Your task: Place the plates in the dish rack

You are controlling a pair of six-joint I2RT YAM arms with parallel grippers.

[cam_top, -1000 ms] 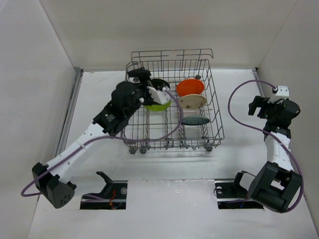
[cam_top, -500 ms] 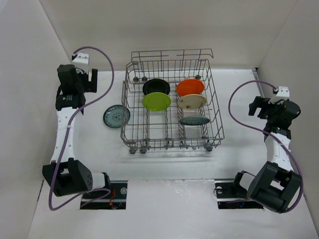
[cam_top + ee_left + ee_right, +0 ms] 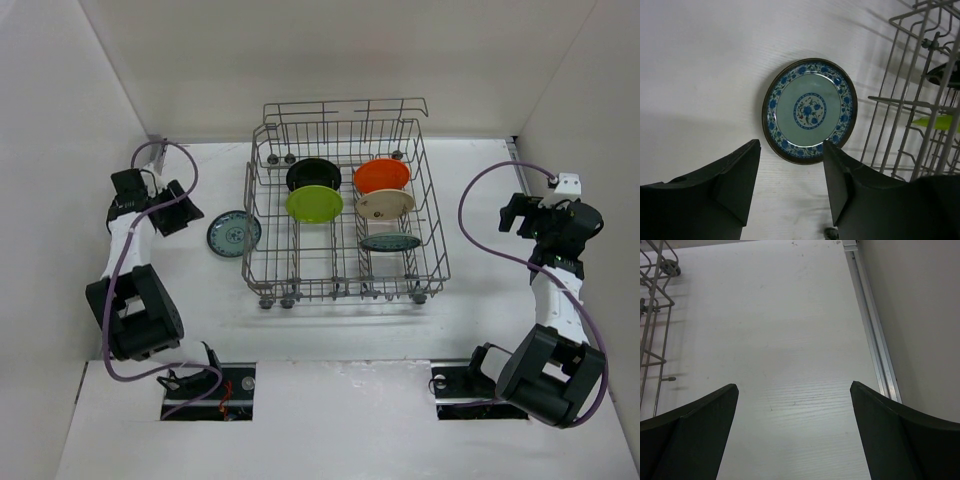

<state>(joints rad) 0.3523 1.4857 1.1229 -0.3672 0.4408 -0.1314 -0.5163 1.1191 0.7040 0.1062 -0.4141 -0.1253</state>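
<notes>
Teal plate point(image 3: 810, 111) lies flat on the worktop point(image 3: 700, 75) just ahead of the left pincer point(image 3: 791, 165), jaws spread and empty; right pincer point(image 3: 794, 395), also released, sits beyond the dish rack point(image 3: 345, 288).

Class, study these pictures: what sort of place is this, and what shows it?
Probably a robotics lab test cell, not a kitchen: plain white walls enclose the table, a left arm and right arm are mounted at its near edge, and a dish rack holds plates.
</notes>
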